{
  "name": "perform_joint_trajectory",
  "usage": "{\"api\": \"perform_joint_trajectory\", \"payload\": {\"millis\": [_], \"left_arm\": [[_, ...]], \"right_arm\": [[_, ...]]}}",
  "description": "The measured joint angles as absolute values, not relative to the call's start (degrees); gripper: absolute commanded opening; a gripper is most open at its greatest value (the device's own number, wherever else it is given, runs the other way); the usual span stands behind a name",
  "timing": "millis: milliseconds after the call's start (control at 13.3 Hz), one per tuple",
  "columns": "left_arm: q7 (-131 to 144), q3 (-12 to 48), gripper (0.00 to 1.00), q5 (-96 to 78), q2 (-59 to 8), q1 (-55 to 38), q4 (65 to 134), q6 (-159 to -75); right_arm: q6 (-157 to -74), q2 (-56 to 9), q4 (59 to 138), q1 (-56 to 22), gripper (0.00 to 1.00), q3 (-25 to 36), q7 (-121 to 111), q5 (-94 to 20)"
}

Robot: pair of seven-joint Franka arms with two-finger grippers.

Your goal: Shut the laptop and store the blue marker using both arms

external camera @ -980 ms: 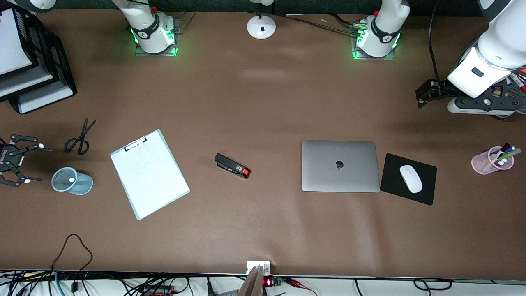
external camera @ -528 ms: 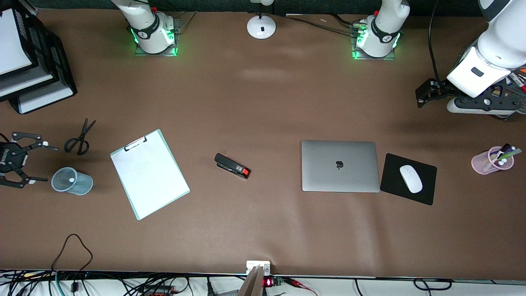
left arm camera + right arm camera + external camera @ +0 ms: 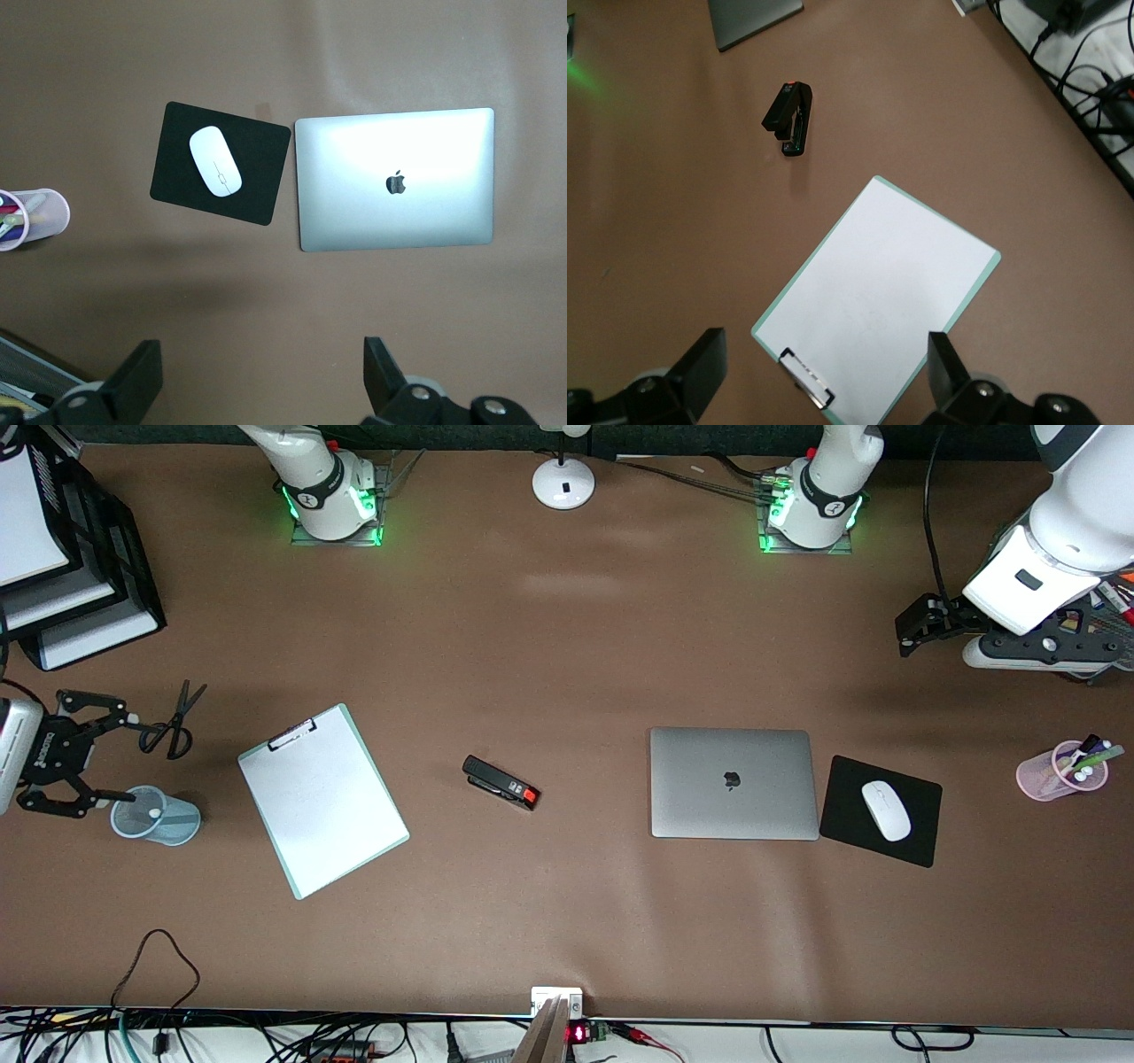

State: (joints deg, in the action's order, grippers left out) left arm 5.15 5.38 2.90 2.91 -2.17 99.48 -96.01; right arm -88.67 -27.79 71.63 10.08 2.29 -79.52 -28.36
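The silver-grey laptop (image 3: 733,783) lies shut, lid down with the apple logo up; it also shows in the left wrist view (image 3: 395,180), and a corner shows in the right wrist view (image 3: 753,18). The blue marker's body does not show. A small whitish end shows inside the blue mesh cup (image 3: 156,817); I cannot tell whose it is. My right gripper (image 3: 133,760) is open and empty over the table between the scissors (image 3: 173,722) and that cup; its wrist view shows it (image 3: 826,372) over the clipboard's clip end. My left gripper (image 3: 905,633) is open and empty over bare table at the left arm's end (image 3: 259,372).
A clipboard (image 3: 322,800) and a black stapler (image 3: 500,782) lie between cup and laptop. A black mouse pad (image 3: 917,837) with a white mouse (image 3: 886,810) sits beside the laptop. A pink cup (image 3: 1050,778) holds green and purple markers. Paper trays (image 3: 80,602) stand at the right arm's end.
My right gripper has moved from beside the mesh cup toward the scissors and the table's middle, still open. The left arm has hardly moved. The laptop stays shut.
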Motion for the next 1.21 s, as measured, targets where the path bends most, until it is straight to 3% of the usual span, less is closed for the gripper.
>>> {"api": "perform_joint_trajectory", "payload": {"millis": [603,905,1206], "left_arm": [[5.15,5.38,1.00,2.90,2.91,-2.18,99.47,-96.00],[5.19,5.31,1.00,2.90,2.91,-2.16,99.47,-95.98],[5.21,5.12,1.00,1.49,2.91,-1.97,99.46,-95.94]], "right_arm": [[-89.87,-21.07,77.32,0.20,1.00,2.29,-45.97,-18.93],[-89.73,-17.70,80.18,-4.85,1.00,2.26,-23.79,-8.69],[-85.72,-16.65,81.31,-5.49,1.00,2.95,-10.06,-6.38]]}}
